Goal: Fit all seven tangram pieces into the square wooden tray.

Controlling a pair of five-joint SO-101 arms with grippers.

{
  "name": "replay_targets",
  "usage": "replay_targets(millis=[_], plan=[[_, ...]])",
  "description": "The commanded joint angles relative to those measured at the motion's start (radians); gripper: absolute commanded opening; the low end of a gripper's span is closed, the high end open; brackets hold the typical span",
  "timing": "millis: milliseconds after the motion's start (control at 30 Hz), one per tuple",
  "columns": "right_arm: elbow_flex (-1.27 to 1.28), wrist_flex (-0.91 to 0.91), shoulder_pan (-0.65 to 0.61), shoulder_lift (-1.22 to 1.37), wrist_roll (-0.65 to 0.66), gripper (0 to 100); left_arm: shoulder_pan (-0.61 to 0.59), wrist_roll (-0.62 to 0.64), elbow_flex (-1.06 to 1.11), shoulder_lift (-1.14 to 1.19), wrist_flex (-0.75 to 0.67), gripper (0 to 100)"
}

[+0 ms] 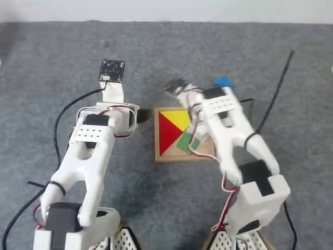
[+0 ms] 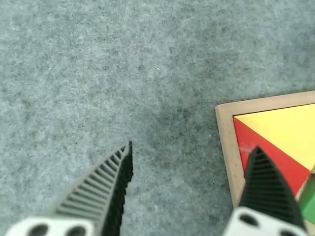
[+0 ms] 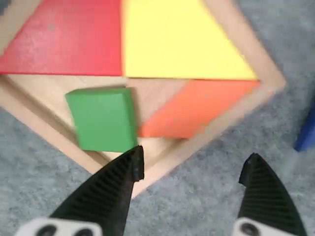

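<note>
The tray [image 1: 177,157] holds 4 pieces, and the green square [image 3: 101,118] seems tilted, not seated. The right gripper [image 3: 196,157] hovers beside it, fingers apart and empty, likely to nudge it. The left gripper [image 2: 193,152], fingers also apart, hangs at the tray's 9 o'clock. A blue piece [image 1: 223,82] lies at 1 o'clock.

1. The high view looks down from above the grey felt worktop [image 1: 52,62], with the arm bases nearest.
2. The left wrist view peers closely past the left claw [image 2: 192,147] at a corner of the square wooden tray [image 2: 224,132].
3. The right wrist view sits even closer over it, past the right claw [image 3: 195,153].
4. All share the red triangular piece [image 1: 167,136] and yellow triangular piece [image 1: 179,119].
</note>
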Motion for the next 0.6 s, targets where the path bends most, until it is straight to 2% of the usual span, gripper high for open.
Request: replay_targets(millis=[0, 367, 567], plan=[[-0.046, -0.007, 0.008, -0.036, -0.015, 30.3, -0.003, 0.002, -0.004, -0.006, -0.017, 35], [-0.051, -0.042, -0.004, 0.045, -0.017, 30.3, -0.003, 0.002, -0.004, -0.006, -0.017, 35], [-0.052, -0.067, -0.091, 0.113, -0.048, 30.3, -0.003, 0.002, -0.004, -0.006, -0.017, 35]])
